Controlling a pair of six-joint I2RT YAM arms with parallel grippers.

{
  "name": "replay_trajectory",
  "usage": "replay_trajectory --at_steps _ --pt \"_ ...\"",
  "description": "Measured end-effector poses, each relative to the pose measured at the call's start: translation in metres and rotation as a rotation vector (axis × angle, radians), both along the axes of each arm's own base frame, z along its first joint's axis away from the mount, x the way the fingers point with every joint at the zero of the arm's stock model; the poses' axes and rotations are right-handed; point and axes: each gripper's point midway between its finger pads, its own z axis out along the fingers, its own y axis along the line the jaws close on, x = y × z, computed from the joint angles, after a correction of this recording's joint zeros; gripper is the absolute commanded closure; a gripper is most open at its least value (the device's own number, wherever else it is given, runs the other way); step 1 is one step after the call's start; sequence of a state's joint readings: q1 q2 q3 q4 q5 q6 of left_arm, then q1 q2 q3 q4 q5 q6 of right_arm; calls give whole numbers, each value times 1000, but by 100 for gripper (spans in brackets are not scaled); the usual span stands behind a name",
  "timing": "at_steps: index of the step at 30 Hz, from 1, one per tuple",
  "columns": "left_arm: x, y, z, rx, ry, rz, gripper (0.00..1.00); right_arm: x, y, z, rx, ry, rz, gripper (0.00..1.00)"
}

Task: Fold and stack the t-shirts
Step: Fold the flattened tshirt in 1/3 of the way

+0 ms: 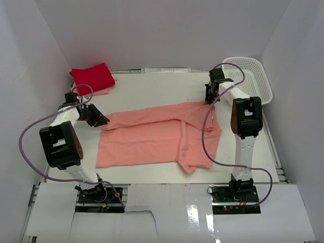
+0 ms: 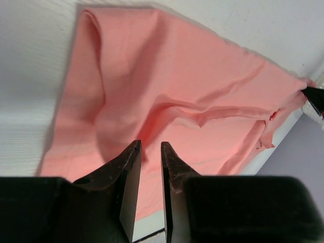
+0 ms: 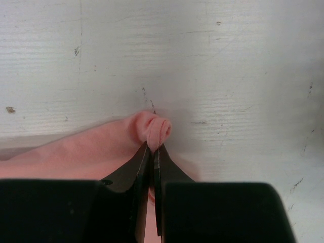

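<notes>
Two hands flank salmon-pink t-shirt [image 1: 152, 139] lying flat on bench [image 1: 152, 88], long axis running hand to hand. Right hand [image 3: 153, 147] clenched on rolled far corner. Left hand [image 2: 150, 144] over opposite edge, cloth stretching ahead of fingertips; fingers narrowly parted, grasp impossible to tell. Red t-shirt [image 1: 92, 77] folded beyond left hand, pale pink t-shirt [image 1: 105, 92] mostly hidden beneath it.

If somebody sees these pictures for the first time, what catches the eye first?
The large salmon-pink t-shirt spread across the middle of the table draws the eye first. The right gripper is shut on a bunched bit of its far right corner. A folded red t-shirt sits in the far left corner.
</notes>
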State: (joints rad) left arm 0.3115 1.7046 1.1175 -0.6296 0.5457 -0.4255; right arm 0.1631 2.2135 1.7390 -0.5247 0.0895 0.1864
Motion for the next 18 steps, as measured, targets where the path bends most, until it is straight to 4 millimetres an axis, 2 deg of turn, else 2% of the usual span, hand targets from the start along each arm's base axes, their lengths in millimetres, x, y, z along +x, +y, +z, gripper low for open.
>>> replay_trajectory --at_steps 5,12,18 --pt "-6 -13 14 -20 -45 -60 63 0 0 0 0 0 0 92" --pt "-18 -22 13 -57 -34 -99 57 0 1 0 4 1 2 92" --pt "-24 -24 8 -97 11 -45 66 0 1 0 6 1 4 92"
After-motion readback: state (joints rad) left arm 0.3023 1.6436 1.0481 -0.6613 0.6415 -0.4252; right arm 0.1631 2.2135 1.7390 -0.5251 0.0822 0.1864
